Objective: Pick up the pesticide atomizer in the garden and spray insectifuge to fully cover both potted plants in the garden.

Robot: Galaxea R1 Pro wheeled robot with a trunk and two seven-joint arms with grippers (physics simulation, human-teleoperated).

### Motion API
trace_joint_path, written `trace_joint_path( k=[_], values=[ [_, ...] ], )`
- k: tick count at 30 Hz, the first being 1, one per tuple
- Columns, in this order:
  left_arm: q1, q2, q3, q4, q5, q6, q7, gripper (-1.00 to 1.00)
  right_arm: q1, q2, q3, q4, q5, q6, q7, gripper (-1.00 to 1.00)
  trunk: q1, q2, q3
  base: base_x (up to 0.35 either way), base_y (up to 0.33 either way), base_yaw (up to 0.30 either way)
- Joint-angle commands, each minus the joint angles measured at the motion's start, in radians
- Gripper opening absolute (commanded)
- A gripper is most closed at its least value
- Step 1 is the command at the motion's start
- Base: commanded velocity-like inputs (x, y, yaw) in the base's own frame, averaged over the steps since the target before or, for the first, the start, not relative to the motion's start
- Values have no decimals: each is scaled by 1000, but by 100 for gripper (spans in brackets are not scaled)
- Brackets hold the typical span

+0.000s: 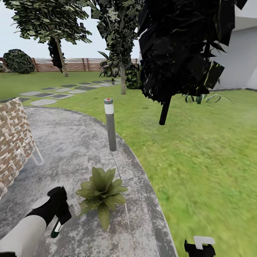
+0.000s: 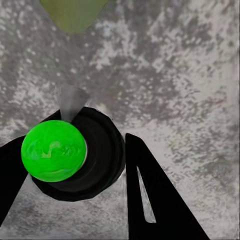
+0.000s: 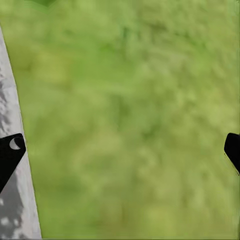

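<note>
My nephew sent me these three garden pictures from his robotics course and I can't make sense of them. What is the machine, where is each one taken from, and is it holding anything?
It is a simulated two-armed robot, steered by a person. The big picture comes from its head camera, looking down over a grey paved patio with lawn alongside. On the paving stand a small potted plant, a grey lamp post and a woven chair. The other two pictures come from cameras at each wrist. The left gripper is shut on the pesticide atomizer, the bottle with the bright green part, beside the plant. The right gripper hangs open over grass, holding nothing.
</note>
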Motion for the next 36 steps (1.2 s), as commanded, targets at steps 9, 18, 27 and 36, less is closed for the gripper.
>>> trace_joint_path(
  k=[9, 18, 27, 36],
  values=[
    [-1, -2, 4, 3, -1, 28, -23, -100, -1, 0, -7, 1, 10, -3, -2, 100, 0, 0, -1, 0, -295, 274],
    [7, -1, 100, 49, 1, 25, -12, -100, -1, 2, -6, 3, 11, -3, 0, 100, 0, 0, -1, 0, -295, 255],
    [9, -3, 178, 140, 159, 23, 179, -100, -1, 0, -6, 4, 12, -3, 0, 100, 0, 0, -1, 0, -295, 17],
    [34, -1, 181, 185, 260, 24, 320, -100, -1, 2, -7, 3, 10, -3, -2, 100, 0, 0, -1, 0, -189, 29]
  ],
)
